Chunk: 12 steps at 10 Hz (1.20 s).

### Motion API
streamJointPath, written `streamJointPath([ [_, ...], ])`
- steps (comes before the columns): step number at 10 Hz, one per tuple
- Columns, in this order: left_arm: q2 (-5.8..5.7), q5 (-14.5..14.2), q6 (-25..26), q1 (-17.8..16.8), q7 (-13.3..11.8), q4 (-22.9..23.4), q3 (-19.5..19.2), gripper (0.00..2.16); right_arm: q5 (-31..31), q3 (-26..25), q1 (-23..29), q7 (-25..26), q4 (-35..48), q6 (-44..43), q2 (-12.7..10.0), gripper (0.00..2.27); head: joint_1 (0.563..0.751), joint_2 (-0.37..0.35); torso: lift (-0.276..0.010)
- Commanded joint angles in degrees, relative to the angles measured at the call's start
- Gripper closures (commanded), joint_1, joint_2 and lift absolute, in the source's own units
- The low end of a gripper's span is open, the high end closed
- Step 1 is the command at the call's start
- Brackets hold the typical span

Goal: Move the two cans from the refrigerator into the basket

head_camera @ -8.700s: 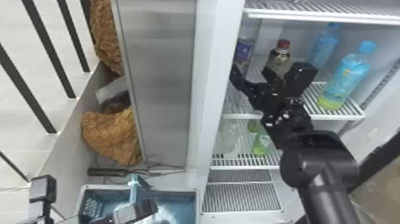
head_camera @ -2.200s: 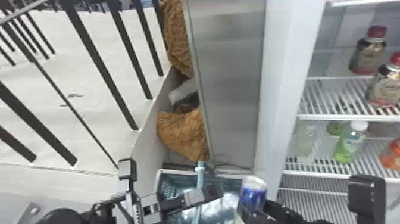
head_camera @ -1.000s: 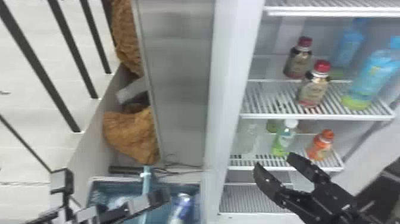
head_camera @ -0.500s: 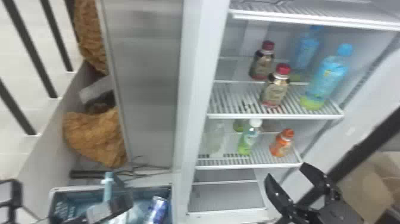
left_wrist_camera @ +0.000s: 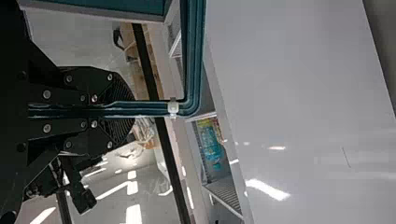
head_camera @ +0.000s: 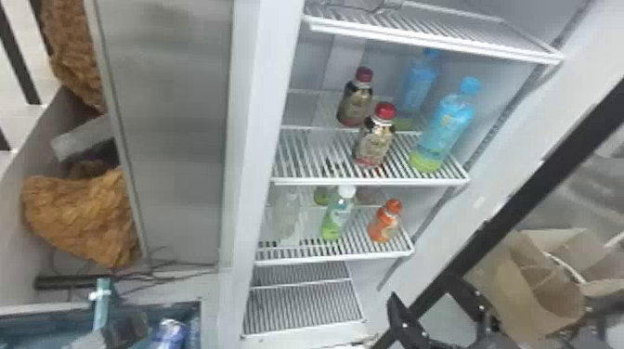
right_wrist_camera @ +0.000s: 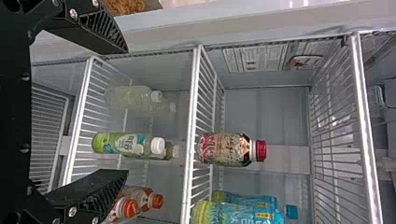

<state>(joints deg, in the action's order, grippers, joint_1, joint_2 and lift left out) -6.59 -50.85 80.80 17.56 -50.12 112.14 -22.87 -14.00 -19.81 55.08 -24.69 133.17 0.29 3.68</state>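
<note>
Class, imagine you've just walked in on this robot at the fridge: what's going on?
The robot's left gripper is closed on the handle of the basket, and a blue can lies inside. A bluish shape beside that can may be the second one, but I cannot tell. The right gripper is open and empty in front of the fridge, whose shelves hold several bottles.

The right tool (head_camera: 420,288) is black, with tapering fingers (right_wrist_camera: 88,189) ridged along their inner faces and silver screws at their roots. The left tool (head_camera: 124,328) is black too, round silver screws dotting the plates behind its ribbed tips.
</note>
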Motion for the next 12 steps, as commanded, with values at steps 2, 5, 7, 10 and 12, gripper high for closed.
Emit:
streamJointPath([
  [2,0.17,0.00,0.06,0.01,0.37,0.01,-0.67,1.19,0.98,-0.30,0.18,0.00,-0.77,0.13,-0.60,0.15,0.695,-0.310,-0.031],
  [5,-0.01,-0.11,0.34,0.72,0.55,0.01,-0.21,1.19,1.21,-1.10,-0.24,0.00,-0.77,0.41,-0.51,0.15,0.695,-0.318,-0.031],
  [7,-0.01,-0.34,0.34,0.86,0.55,0.01,-0.21,1.19,1.89,-0.99,-0.94,0.00,-0.49,0.55,-0.60,0.15,0.695,-0.326,-0.031],
  [10,0.08,-1.14,0.20,0.86,0.55,0.01,0.02,1.19,2.24,-0.99,-1.22,0.00,-0.35,1.11,-0.69,0.15,0.695,-0.326,-0.031],
  [12,0.17,-1.26,0.20,1.00,0.55,0.01,0.25,1.19,2.35,-0.87,-1.36,0.00,-0.35,1.53,-0.69,0.15,0.695,-0.329,-0.031],
])
